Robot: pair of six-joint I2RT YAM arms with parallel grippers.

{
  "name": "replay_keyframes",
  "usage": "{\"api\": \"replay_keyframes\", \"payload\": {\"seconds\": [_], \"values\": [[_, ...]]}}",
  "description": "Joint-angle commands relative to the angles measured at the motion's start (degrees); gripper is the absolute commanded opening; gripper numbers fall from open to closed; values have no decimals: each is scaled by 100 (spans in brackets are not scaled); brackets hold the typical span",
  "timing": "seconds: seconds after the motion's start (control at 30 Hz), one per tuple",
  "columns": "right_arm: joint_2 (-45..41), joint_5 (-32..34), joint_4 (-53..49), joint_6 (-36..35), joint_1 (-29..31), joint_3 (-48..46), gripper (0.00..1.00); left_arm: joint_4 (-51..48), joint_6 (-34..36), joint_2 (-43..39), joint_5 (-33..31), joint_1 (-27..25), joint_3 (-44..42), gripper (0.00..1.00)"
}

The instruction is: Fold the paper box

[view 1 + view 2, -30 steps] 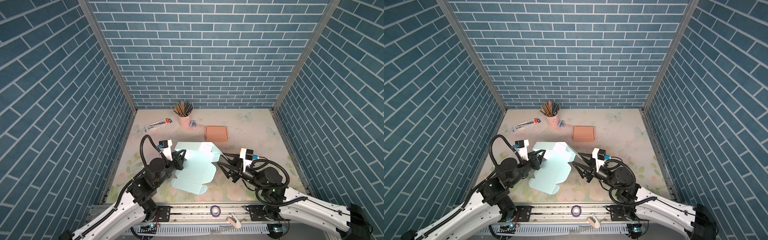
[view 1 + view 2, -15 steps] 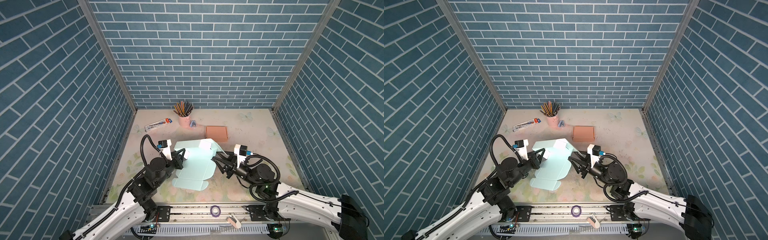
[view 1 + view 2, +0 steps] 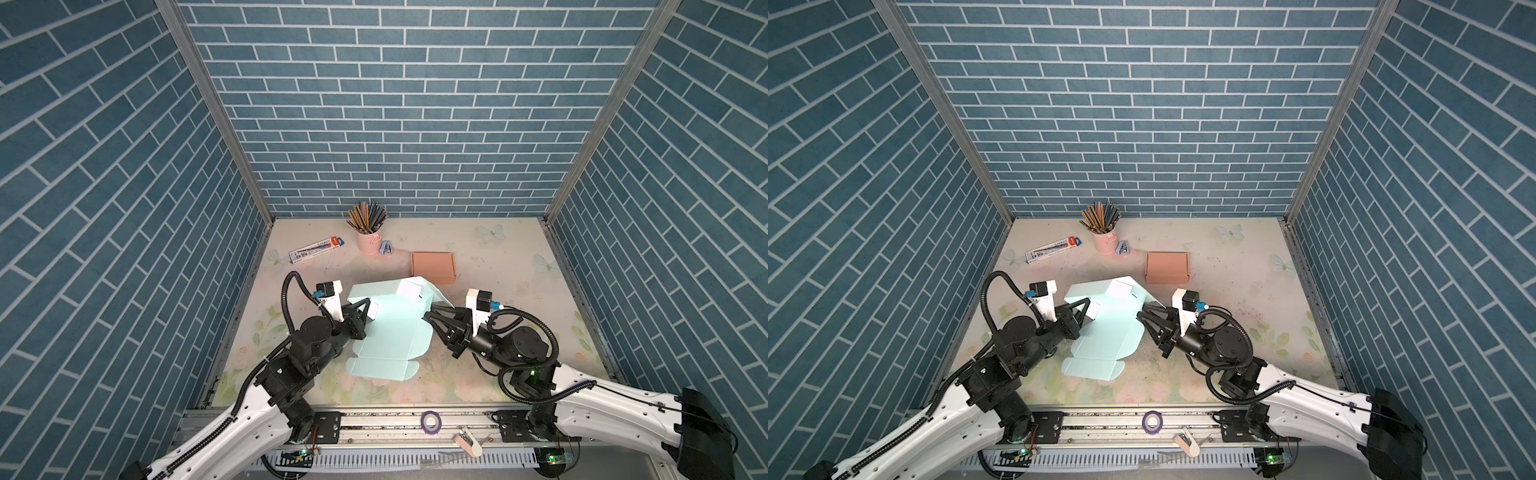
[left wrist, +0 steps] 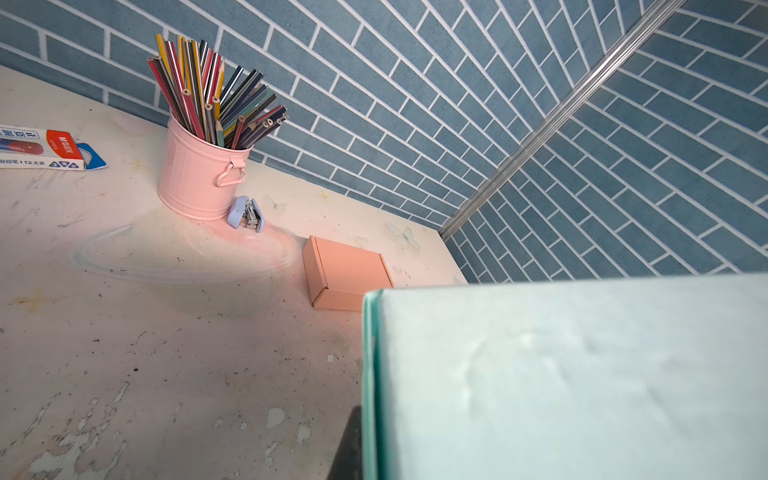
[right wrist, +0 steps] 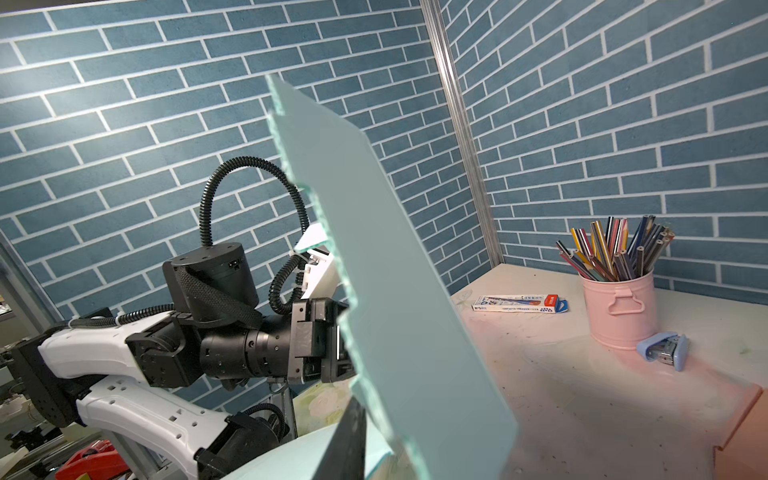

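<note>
The paper box (image 3: 390, 336) (image 3: 1104, 332) is a pale teal cardboard blank held up above mid-table, with its far and side flaps raised. My left gripper (image 3: 369, 309) (image 3: 1088, 311) is shut on the box's left flap. In the left wrist view the teal panel (image 4: 582, 374) fills the corner and one dark finger (image 4: 349, 449) presses against its edge. My right gripper (image 3: 428, 316) (image 3: 1140, 316) straddles the raised right flap (image 5: 395, 291). One finger (image 5: 347, 444) lies against the flap and the flap hides the other finger.
At the back stand a pink pencil cup (image 3: 369, 241), a small blue stapler (image 3: 386, 248) and a flat pencil carton (image 3: 318, 249). A closed orange box (image 3: 433, 267) sits just behind the teal blank. A purple tape roll (image 3: 431, 420) lies on the front rail.
My right gripper has moved left onto the box's raised right flap and its jaws have narrowed. The left gripper has kept its hold and place.
</note>
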Motion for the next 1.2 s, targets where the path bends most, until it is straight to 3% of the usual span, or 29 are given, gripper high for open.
{"api": "replay_keyframes", "payload": {"seconds": [0.0,0.37,0.67,0.83,1.03,1.17], "values": [[77,-28,3,152,-14,116,25,274,-49,-78,113,5,-65,11],[421,-456,-117,215,-9,390,39,281,-47,21,81,39,-190,12],[326,-584,-283,224,-10,380,42,256,-57,10,104,121,-257,12],[-448,-347,-560,90,-8,38,41,122,-43,-117,129,215,-260,11],[-1792,-309,-1580,-300,-8,-55,41,-151,24,-340,259,433,-251,11],[-2582,247,-2514,-581,-15,49,42,-456,169,-474,426,558,-157,11]]}}
